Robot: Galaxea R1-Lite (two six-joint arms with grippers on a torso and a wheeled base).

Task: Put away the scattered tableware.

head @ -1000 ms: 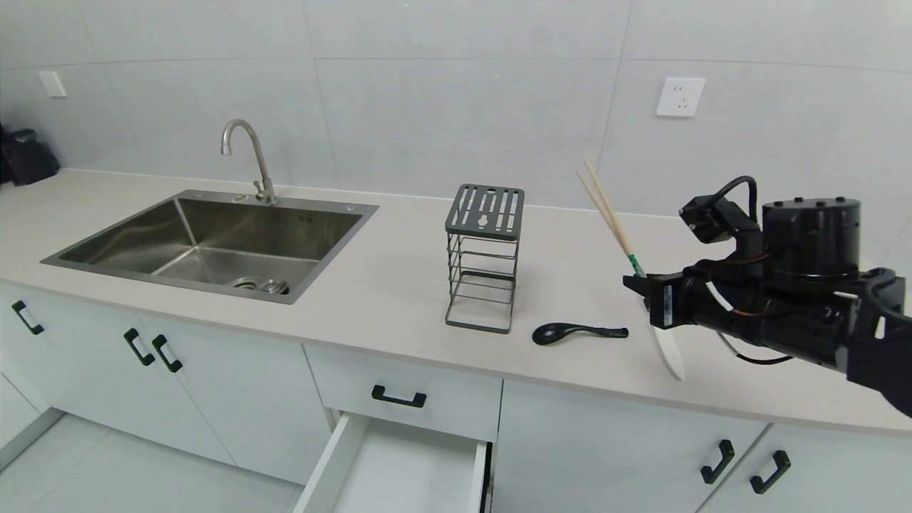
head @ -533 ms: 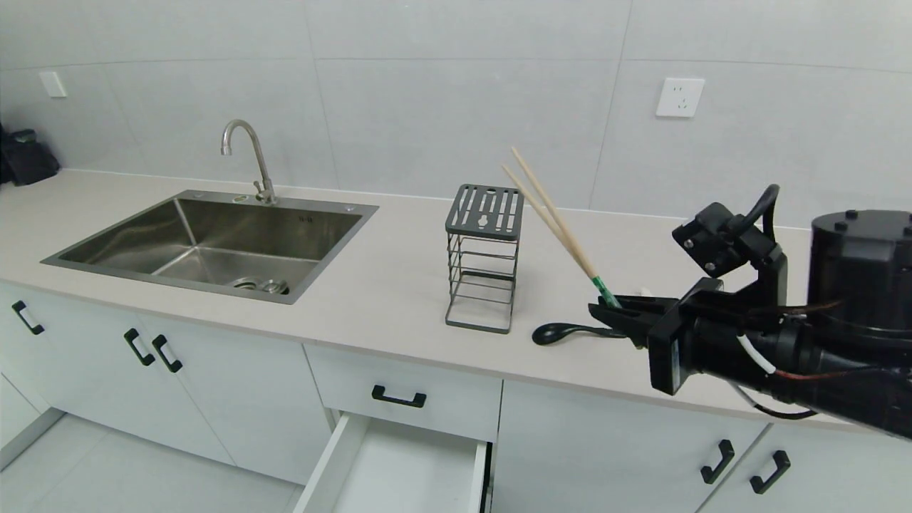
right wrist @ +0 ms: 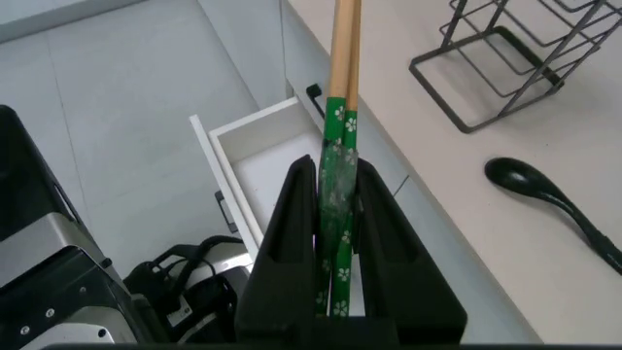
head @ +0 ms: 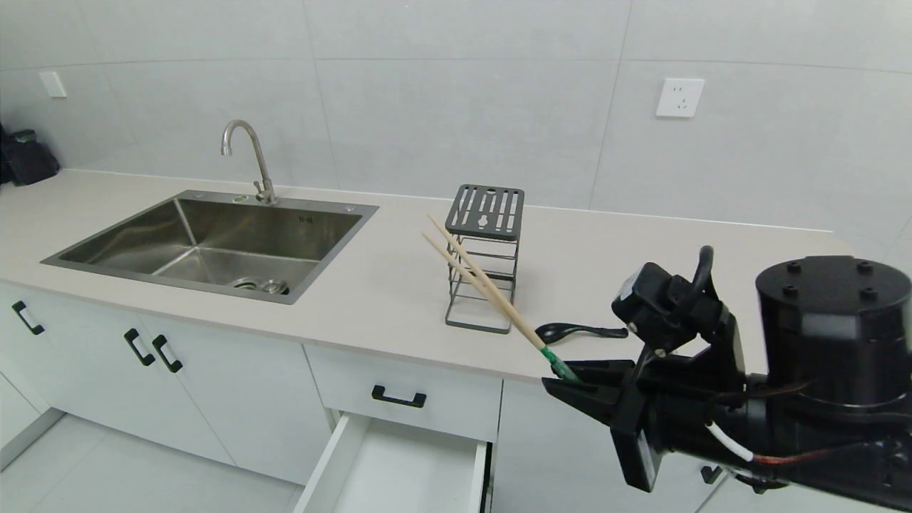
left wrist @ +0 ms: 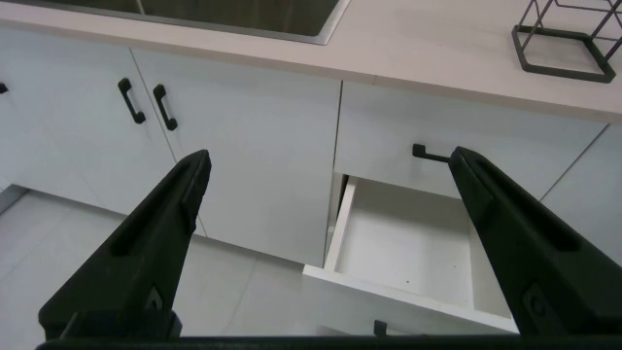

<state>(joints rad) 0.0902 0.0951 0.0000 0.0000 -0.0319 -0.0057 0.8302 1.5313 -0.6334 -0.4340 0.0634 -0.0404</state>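
My right gripper is shut on a pair of wooden chopsticks with green ends, holding them just off the counter's front edge, above the open white drawer. The sticks slant up to the left across the wire rack. In the right wrist view the chopsticks stand clamped between the fingers, with the drawer below. A black spoon lies on the counter right of the rack; it also shows as the spoon. My left gripper is open, low before the cabinets, facing the drawer.
A steel sink with a tap sits at the counter's left. The wire rack stands mid-counter. Cabinet doors with black handles run below the counter, and the drawer front above the open one has a handle.
My right arm has swung to the left with the chopsticks, from above the counter's right part to its front edge over the open drawer. The sticks now tilt lower.
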